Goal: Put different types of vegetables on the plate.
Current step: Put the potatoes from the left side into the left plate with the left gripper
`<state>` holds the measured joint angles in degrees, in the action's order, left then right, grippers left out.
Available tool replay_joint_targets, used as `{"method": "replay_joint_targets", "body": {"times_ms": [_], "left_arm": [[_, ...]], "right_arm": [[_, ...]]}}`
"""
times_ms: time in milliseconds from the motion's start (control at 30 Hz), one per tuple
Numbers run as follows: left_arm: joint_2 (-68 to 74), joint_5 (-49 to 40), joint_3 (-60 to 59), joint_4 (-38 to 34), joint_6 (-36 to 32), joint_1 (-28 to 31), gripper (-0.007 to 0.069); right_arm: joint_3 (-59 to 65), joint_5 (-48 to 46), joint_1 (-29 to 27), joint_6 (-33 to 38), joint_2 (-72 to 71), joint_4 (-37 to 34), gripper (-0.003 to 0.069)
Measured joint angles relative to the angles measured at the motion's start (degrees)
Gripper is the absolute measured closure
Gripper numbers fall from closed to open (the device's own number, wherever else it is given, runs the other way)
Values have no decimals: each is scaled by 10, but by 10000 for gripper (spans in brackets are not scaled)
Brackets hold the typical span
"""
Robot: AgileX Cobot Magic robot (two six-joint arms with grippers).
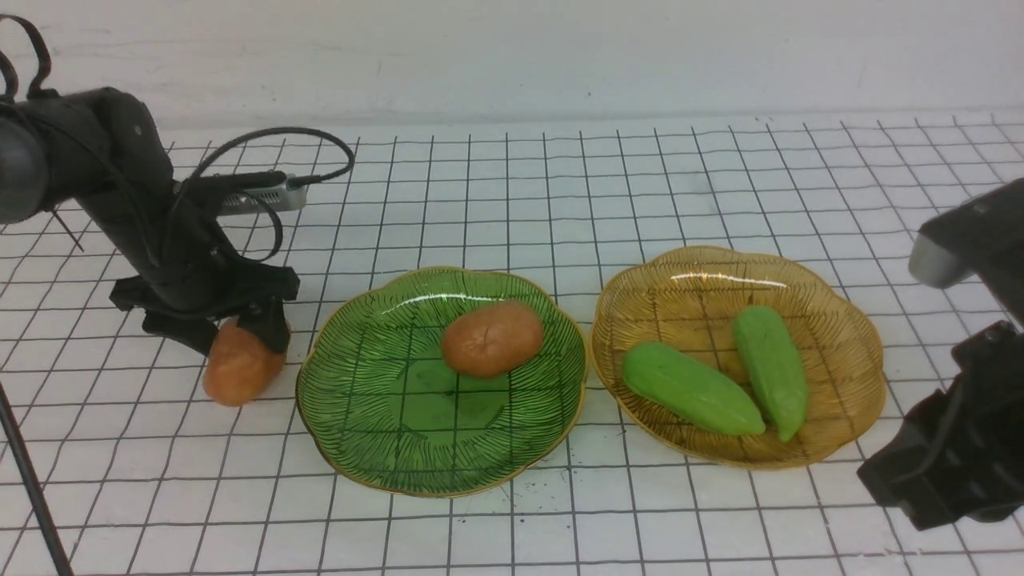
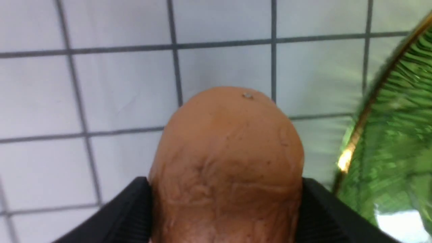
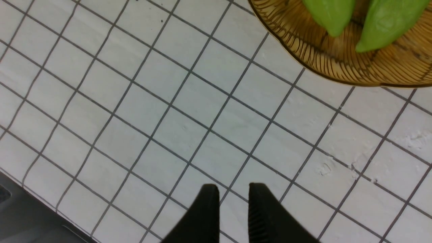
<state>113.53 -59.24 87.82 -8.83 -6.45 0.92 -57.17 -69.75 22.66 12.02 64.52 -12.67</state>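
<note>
From the front, a green plate [image 1: 376, 416] sits mid-tabletop [image 1: 512, 184] with one orange-brown plated potato [image 1: 492, 338] lying in it. Just beside it on the right, an amber plate [image 1: 688, 288] holds the left gourd [image 1: 690, 389] and the right gourd [image 1: 772, 370], whose near ends lie close together. Left of the green plate and off it, the left pincer [image 1: 234, 340] pinches the held potato [image 1: 238, 372] from above, low over the tabletop. Whether the potato's underside touches the surface cannot be told. The right arm is a dark mass at the right edge, apart from the amber plate. The left wrist view shows the held potato [image 2: 229, 162] wedged between two black ribbed fingers [image 2: 118, 216], with the green plate's gold rim [image 2: 357, 141] close alongside. In the right wrist view, the right pincer [image 3: 233, 192] hangs over bare grid squares, its fingers drawn nearly together with a slim gap and nothing between them. The amber plate's rim [image 3: 337, 67] lies well ahead, and both gourds' tapered ends show in it.
</note>
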Motion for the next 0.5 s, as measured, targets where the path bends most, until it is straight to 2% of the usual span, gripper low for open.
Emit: {"method": "replay_joint_targets", "body": {"times_ms": [167,333,500], "left_arm": [[-71,-94,44,-71,17,-21,150],[-67,-89,48,-98,23,-92,150],[-14,-48,48,-102,22,-161,150]], "right_arm": [[0,2,0,0,0,0,541],[0,11,0,0,0,0,541],[0,5,0,0,0,0,541]]}}
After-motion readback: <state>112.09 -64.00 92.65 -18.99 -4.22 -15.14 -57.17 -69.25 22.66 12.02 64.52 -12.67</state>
